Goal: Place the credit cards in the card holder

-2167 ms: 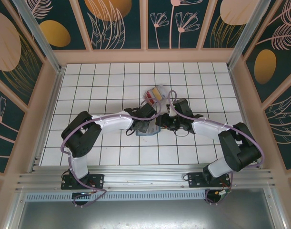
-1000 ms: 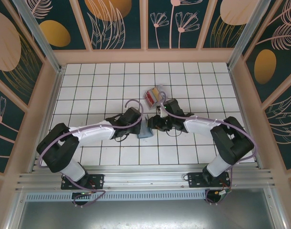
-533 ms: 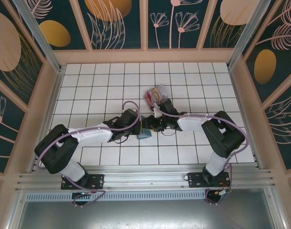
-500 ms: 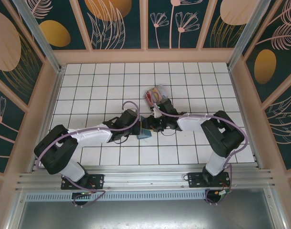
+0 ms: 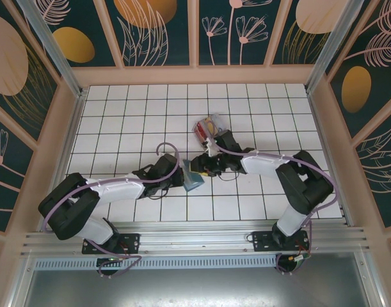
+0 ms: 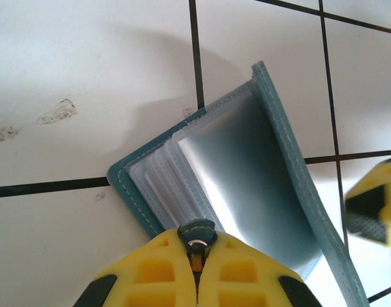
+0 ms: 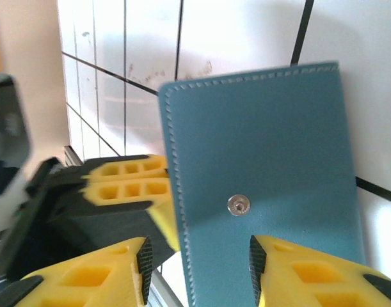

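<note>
White square tiles cover the bench [image 5: 118, 121], fenced by teal panels [image 5: 157, 32] painted with pale flowers. Near its middle the card holder [image 6: 246, 173] sits half open between the two arms. One leaf looks to be down on the tiles and the other raised, with the clear pocket pages [image 6: 173, 176] fanned at the fold. The left hand [image 6: 195, 249] is clenched on the holder's stitched edge, its yellow fingers [image 6: 157, 275] pressed together over the rim. The right hand [image 7: 199, 256] is part-way open in front of the raised leaf's outer face, just below the snap stud [image 7: 239, 204]. One finger overlaps the cover's lower corner, but the jaws pinch nothing that I can see. The credit cards [image 5: 205, 129], red and yellow, lie stacked in a small clear box [image 5: 217, 119] just beyond the right wrist, apart from the holder. The holder should handle as a light, limp thing that folds shut unless a leaf is kept pinned, so the grip at the rim looks apt. The pocket film is probably slick and clingy. The cards are likely thin, stiff and slippery, best pinched across their long edges and slid in square, since a tilted card could catch on a pocket mouth.
</note>
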You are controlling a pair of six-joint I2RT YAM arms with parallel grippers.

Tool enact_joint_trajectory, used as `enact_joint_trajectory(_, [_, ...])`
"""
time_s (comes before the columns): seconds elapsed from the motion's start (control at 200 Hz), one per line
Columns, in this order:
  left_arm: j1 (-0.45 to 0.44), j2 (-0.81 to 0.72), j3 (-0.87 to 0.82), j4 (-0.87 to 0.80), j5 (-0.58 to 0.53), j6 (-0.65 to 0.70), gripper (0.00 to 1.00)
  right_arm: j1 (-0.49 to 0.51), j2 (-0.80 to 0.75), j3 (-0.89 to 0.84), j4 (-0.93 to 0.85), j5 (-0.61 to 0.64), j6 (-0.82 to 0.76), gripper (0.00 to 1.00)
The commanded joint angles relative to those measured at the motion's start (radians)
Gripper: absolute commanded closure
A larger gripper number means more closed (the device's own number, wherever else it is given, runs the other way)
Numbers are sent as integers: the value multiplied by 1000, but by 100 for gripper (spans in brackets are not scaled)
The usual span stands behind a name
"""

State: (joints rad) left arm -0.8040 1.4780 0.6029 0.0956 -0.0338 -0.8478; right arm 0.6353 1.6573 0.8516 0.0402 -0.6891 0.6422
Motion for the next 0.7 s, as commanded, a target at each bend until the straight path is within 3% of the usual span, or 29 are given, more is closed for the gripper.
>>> enact_joint_trajectory(0.0, [1, -17, -27, 65, 17, -50, 100, -54, -78, 19, -67, 13, -38, 54])
enact_joint_trajectory(0.095, [2, -27, -38, 70, 20, -59, 100, -83, -109, -4, -73, 49, -43, 56])
enact_joint_trajectory(0.225, [1, -48, -65, 103, 29, -81, 100, -83, -54, 34, -113, 123, -67, 71])
enact_joint_trajectory(0.345, [1, -54, -64, 99, 33, -82, 100, -20, 25, 77, -81, 104, -58, 78])
enact_joint_trajectory(0.696, [0, -51, -65, 104, 38, -91, 100, 81, 176, 115, -218, 114, -147, 81])
